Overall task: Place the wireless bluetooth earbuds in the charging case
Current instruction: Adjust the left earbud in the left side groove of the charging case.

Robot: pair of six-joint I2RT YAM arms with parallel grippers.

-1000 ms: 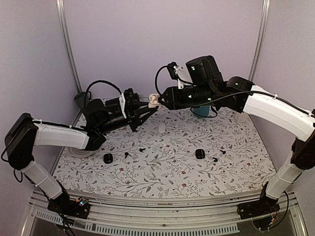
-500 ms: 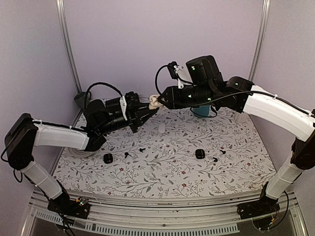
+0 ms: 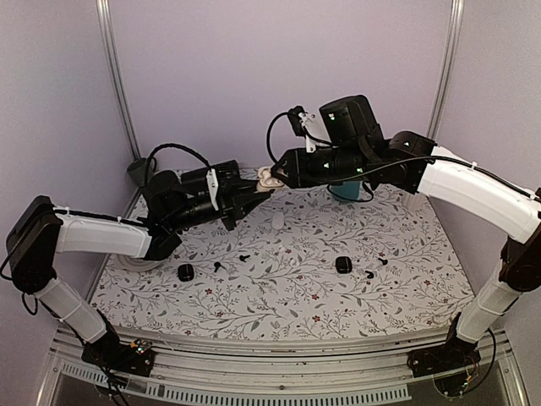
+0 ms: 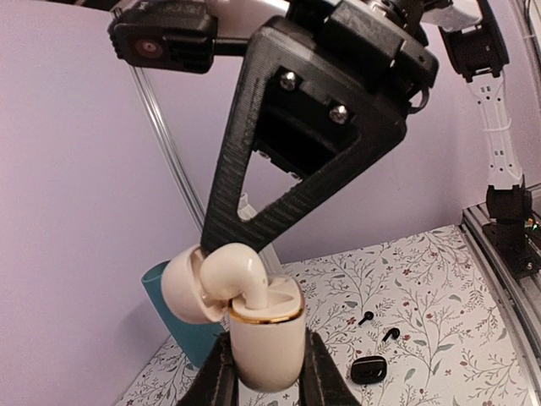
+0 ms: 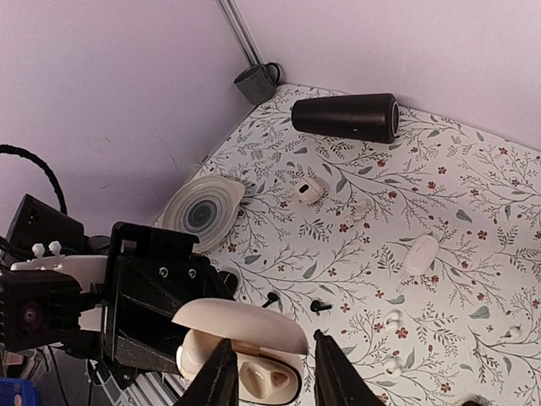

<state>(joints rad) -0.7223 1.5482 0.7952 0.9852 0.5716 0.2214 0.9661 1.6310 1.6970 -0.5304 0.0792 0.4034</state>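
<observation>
L gripper [image 4: 264,378] clenched on white charging case [image 4: 265,340], mid-air, lid open; white earbud [image 4: 237,276] in socket, prob. not fully seated; R gripper [image 5: 275,376] released above; black earbuds [image 3: 243,255] on table [image 3: 279,309] outstanding.

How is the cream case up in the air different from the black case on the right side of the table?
The cream case is pale with a gold ring; the black case is dark all over. The cream case is open, a bud poking out; the black case looks shut. The left fingers hold the cream case up; the black case lies on the table. Both are small and rounded.
</observation>
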